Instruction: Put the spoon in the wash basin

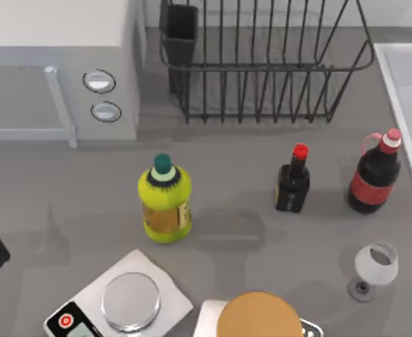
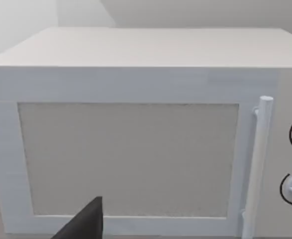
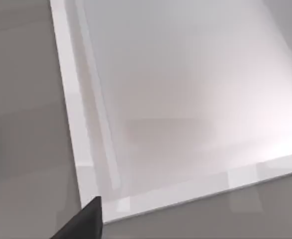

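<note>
At the table's right side sits the wash basin [image 1: 410, 84]; the right gripper [image 3: 86, 224] hangs over its near corner; the left gripper [image 2: 86, 224] faces the microwave [image 2: 136, 149]; I cannot tell if either one is wide or closed, or holding anything; I cannot tell where the spoon is; a spoon is likely light, hard and slippery, so pinch the middle of its handle.

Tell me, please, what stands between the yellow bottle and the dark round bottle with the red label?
In the top view, a small black bottle with a red cap stands between the yellow bottle and the dark round bottle.
</note>
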Robot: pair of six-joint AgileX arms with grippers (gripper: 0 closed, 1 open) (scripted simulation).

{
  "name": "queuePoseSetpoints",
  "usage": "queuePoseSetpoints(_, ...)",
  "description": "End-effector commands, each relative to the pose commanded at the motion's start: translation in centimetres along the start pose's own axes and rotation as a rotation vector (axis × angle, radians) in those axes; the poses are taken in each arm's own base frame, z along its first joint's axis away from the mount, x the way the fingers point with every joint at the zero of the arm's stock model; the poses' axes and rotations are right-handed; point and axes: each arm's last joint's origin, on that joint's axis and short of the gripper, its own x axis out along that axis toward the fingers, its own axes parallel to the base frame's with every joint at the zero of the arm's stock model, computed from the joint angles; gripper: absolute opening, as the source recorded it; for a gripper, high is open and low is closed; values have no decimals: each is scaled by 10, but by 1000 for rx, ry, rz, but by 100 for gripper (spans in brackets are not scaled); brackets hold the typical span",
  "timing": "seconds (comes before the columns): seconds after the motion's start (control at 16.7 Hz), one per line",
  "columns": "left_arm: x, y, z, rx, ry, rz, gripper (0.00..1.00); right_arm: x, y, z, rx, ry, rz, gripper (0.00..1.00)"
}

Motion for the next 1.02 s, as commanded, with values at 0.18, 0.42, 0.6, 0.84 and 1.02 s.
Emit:
queuePoseSetpoints(0.18,0,0,0,0,0,0,100,14,-14,14,127,322,-76,100)
queuePoseSetpoints(0.42,0,0,0,0,0,0,100,29,-34,33,295,628,-145,100)
queuePoseSetpoints(0.6,0,0,0,0,0,0,100,38,-47,43,387,770,-172,100)
queuePoseSetpoints(0.84,0,0,0,0,0,0,100,42,-53,47,424,817,-182,100)
queuePoseSetpoints(1.02,0,0,0,0,0,0,100,41,-52,47,418,816,-180,100)
